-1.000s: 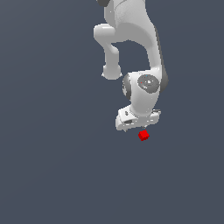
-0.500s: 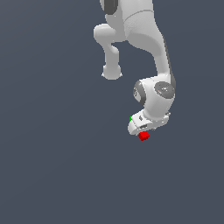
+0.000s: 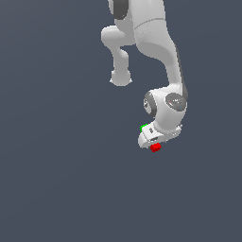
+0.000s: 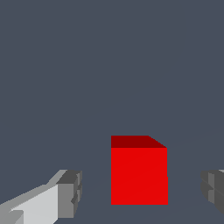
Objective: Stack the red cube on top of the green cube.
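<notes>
The Panda arm's end effector [image 3: 152, 140] hangs low over the grey desk [image 3: 56, 179], its two fingers spread wide either side of the red cube [image 4: 139, 175] and gripping nothing; in the wrist view one dark finger pad [image 4: 70, 193] stands clear of one face of the cube, and the other [image 4: 213, 189] stands clear of the opposite face, with open gaps on both sides. In the exterior view the red cube [image 3: 155, 147] shows just below the white end effector, while only a sliver of the green cube [image 3: 143, 127] peeks out at the end effector's upper edge toward the exterior view's left, close beside the red one; how much space separates the two cubes cannot be told from here. The red cube looks like a small, rigid, plain-faced block, likely light and unlikely to deform or break, though its smooth flat sides could slip under an off-centre pinch. The sound hold, by this reading, is on the two opposite vertical faces now fronting the pads, squarely at mid-height, so the block stays level for setting down on the equally small green top.
</notes>
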Tool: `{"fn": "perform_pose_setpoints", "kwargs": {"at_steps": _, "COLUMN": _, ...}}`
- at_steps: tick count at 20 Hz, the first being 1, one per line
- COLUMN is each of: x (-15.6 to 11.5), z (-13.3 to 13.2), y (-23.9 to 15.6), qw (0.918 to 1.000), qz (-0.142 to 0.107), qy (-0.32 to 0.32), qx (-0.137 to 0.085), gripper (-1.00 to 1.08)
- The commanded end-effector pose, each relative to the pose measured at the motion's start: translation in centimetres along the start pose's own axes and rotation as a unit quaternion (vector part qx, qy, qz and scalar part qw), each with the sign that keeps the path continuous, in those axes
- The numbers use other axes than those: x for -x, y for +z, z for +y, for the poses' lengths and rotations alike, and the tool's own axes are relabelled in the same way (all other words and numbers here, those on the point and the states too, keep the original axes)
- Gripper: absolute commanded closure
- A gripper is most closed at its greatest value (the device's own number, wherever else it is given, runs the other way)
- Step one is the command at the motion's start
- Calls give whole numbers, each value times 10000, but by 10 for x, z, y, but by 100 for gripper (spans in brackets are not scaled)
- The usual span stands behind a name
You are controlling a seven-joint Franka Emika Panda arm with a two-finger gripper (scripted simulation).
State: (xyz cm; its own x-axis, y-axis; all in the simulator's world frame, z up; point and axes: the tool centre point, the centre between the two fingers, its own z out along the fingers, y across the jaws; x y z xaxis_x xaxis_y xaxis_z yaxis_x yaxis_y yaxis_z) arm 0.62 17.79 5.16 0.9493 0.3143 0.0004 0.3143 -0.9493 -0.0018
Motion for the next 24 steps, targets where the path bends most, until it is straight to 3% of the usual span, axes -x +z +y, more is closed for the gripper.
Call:
{"fn": "perform_pose_setpoints", "kwargs": {"at_steps": 1, "x": 1, "z": 0, "y": 14, "qw": 10000, "qz": -5, "qy": -8, "qx": 3, "gripper": -92}}
{"fn": "perform_pose_setpoints", "kwargs": {"at_steps": 9, "x": -1, "z": -1, "y": 32, "qw": 10000, "qz": -3, "qy": -16, "qx": 8, "gripper": -92}}
{"fn": "perform_pose_setpoints", "kwargs": {"at_steps": 10, "x": -1, "z": -1, "y": 32, "qw": 10000, "qz": -3, "qy": -16, "qx": 8, "gripper": 108}}
{"fn": "perform_pose_setpoints", "kwargs": {"at_steps": 24, "x": -1, "z": -1, "y": 27, "qw": 10000, "qz": -1, "qy": -16, "qx": 9, "gripper": 108}}
